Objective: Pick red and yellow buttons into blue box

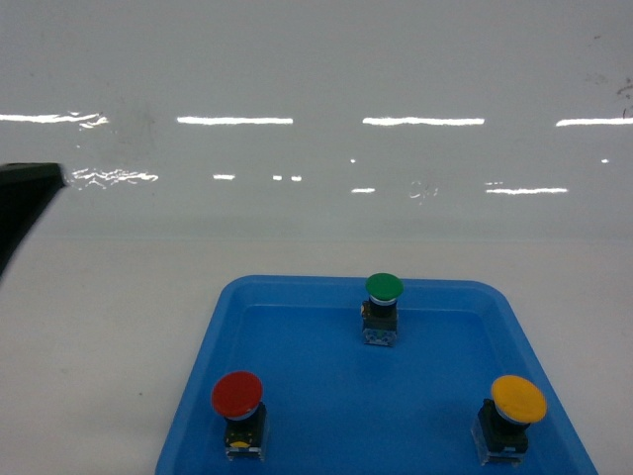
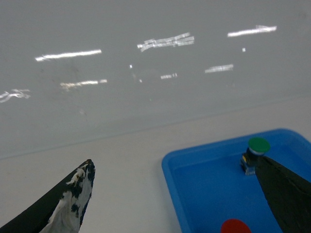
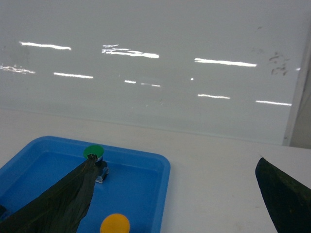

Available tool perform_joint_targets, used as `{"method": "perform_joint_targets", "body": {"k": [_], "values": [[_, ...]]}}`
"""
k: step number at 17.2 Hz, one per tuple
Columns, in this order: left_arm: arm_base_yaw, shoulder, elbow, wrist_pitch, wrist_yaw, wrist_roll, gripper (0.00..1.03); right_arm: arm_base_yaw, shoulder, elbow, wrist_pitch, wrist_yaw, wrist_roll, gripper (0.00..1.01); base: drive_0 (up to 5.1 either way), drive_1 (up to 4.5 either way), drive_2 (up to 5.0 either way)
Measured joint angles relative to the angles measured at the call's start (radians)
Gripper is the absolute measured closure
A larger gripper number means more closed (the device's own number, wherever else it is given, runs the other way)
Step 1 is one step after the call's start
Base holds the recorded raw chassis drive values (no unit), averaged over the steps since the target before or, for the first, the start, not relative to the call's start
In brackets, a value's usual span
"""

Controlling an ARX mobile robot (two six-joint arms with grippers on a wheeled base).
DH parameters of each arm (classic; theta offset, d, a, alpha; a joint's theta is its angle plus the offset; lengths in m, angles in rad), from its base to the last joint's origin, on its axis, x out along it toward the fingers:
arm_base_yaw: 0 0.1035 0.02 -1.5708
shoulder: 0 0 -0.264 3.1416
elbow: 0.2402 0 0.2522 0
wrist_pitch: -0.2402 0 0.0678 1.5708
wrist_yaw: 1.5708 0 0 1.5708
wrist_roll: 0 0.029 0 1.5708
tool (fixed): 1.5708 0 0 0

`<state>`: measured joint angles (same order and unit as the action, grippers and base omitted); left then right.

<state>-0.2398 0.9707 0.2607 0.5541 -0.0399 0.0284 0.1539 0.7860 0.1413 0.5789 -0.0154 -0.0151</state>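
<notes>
3 buttons standing in blue box (image 1: 297, 297), white table (image 1: 99, 336), glossy white wall (image 1: 316, 79), both hands spread apart

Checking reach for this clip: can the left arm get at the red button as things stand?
Probably yes. The left gripper hangs open to the left of the blue box, and the red button stands upright in the near-left part of the box, apart from the green button and yellow button, with nothing over it.

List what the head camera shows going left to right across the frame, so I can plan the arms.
Dark arm edge → left rim of the blue box → red button → green button → yellow button. All three buttons stand upright inside the box.
</notes>
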Motion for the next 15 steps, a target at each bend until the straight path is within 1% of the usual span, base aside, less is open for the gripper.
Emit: {"method": "perform_joint_targets", "body": {"k": [1, 2, 3, 4, 5, 7, 8, 9, 10, 11, 12, 13, 14, 15], "values": [[-0.019, 0.112, 0.053, 0.0, -0.004, 0.006, 0.05, 0.003, 0.113, 0.044, 0.021, -0.031, 0.005, 0.03, 0.0, 0.0, 0.0], [-0.036, 0.21, 0.106, -0.013, -0.004, 0.006, 0.05, 0.01, 0.22, 0.084, 0.053, -0.039, 0.008, 0.03, 0.0, 0.0, 0.0], [-0.042, 0.296, 0.151, -0.005, -0.002, 0.005, 0.05, 0.011, 0.315, 0.132, 0.035, -0.066, 0.016, 0.03, 0.0, 0.0, 0.0], [-0.043, 0.354, 0.189, -0.023, 0.001, 0.005, 0.05, 0.024, 0.399, 0.167, 0.055, -0.052, 0.02, 0.03, 0.0, 0.0, 0.0], [-0.043, 0.402, 0.222, -0.045, 0.002, 0.005, 0.05, 0.026, 0.449, 0.201, 0.027, -0.061, 0.024, 0.03, 0.0, 0.0, 0.0], [-0.043, 0.409, 0.224, -0.05, 0.003, 0.005, 0.05, 0.038, 0.524, 0.239, -0.021, -0.066, 0.027, 0.03, 0.0, 0.0, 0.0], [-0.045, 0.406, 0.224, -0.047, 0.002, 0.005, 0.05, 0.051, 0.55, 0.241, -0.039, -0.076, 0.029, 0.03, 0.0, 0.0, 0.0], [-0.045, 0.406, 0.224, -0.048, 0.002, 0.006, 0.05, 0.087, 0.592, 0.243, -0.047, -0.085, 0.022, 0.03, 0.0, 0.0, 0.0], [-0.045, 0.406, 0.224, -0.048, 0.003, 0.005, 0.05, 0.111, 0.623, 0.246, -0.04, -0.066, 0.018, 0.03, 0.0, 0.0, 0.0], [-0.046, 0.406, 0.224, -0.048, 0.003, 0.005, 0.05, 0.138, 0.663, 0.25, -0.032, -0.065, 0.024, 0.03, 0.0, 0.0, 0.0], [-0.046, 0.406, 0.224, -0.048, 0.002, 0.005, 0.05, 0.173, 0.714, 0.264, -0.024, -0.029, 0.024, 0.03, 0.0, 0.0, 0.0], [-0.046, 0.406, 0.224, -0.048, 0.002, 0.005, 0.05, 0.197, 0.754, 0.28, -0.017, -0.006, 0.027, 0.03, 0.0, 0.0, 0.0], [-0.046, 0.406, 0.224, -0.048, 0.002, 0.005, 0.05, 0.219, 0.788, 0.294, -0.01, 0.02, 0.028, 0.03, 0.0, 0.0, 0.0], [-0.046, 0.406, 0.224, -0.048, 0.003, 0.006, 0.05, 0.233, 0.813, 0.305, -0.01, 0.034, 0.034, 0.03, 0.0, 0.0, 0.0]]}}
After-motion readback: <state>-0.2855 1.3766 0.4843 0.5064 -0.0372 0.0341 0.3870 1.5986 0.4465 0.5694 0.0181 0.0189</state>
